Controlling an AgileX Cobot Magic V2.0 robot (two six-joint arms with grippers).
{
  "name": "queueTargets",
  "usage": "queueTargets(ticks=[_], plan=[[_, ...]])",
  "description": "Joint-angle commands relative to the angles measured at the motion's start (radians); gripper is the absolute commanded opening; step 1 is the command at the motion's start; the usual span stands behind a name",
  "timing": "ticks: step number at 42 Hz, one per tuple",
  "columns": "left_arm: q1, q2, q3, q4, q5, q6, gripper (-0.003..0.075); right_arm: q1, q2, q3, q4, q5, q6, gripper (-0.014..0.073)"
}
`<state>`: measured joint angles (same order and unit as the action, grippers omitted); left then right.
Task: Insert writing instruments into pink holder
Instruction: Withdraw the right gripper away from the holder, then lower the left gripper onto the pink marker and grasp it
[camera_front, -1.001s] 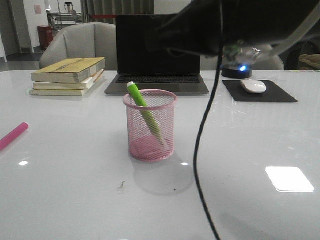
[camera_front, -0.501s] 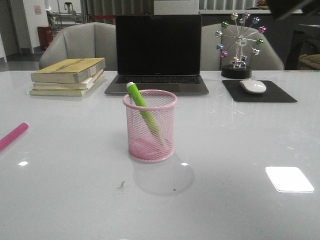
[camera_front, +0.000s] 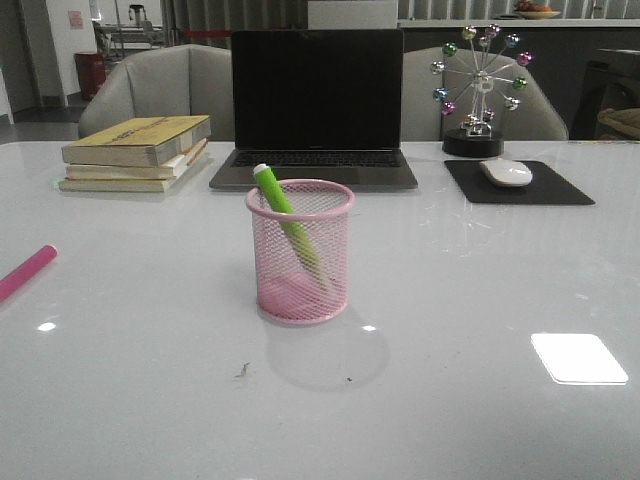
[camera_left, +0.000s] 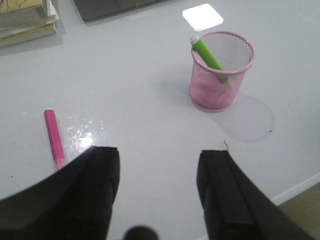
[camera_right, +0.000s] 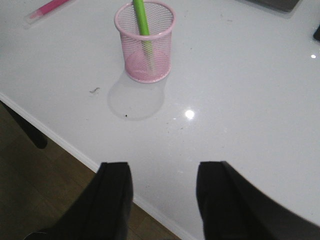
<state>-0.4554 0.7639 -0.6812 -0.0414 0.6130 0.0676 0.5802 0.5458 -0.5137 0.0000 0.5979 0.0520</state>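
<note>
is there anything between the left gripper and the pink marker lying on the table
Nothing visible. The open left gripper hangs over bare table, and the pink marker lies flat beside its finger, apart from the pink holder.

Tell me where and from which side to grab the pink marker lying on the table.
Grip the pink-magenta marker pen around the middle of its barrel, coming straight down from above with the jaws across its width. It lies flat on the white table at the robot's left, with bare surface either side. The left gripper is open and appears nearest, so it looks the better choice.
</note>
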Motion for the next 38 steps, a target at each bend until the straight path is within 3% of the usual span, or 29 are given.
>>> queueTargets(ticks=[1, 8, 18, 38], plan=[[0.021, 0.033, -0.048, -0.01, -0.027, -0.027, 0.0451, -0.001, 0.001, -0.028, 0.0, -0.057, -0.007, 0.0426], [0.145, 0.164, -0.122, -0.008, 0.049, -0.045, 0.0468, -0.001, 0.001, -0.028, 0.0, -0.057, -0.007, 0.0426], [0.3, 0.407, -0.225, -0.008, 0.038, -0.045, 0.0454, -0.001, 0.001, -0.028, 0.0, -0.057, -0.007, 0.0426], [0.356, 0.909, -0.514, 0.015, 0.015, -0.045, 0.0453, -0.001, 0.001, -0.028, 0.0, -0.057, -0.007, 0.0426]])
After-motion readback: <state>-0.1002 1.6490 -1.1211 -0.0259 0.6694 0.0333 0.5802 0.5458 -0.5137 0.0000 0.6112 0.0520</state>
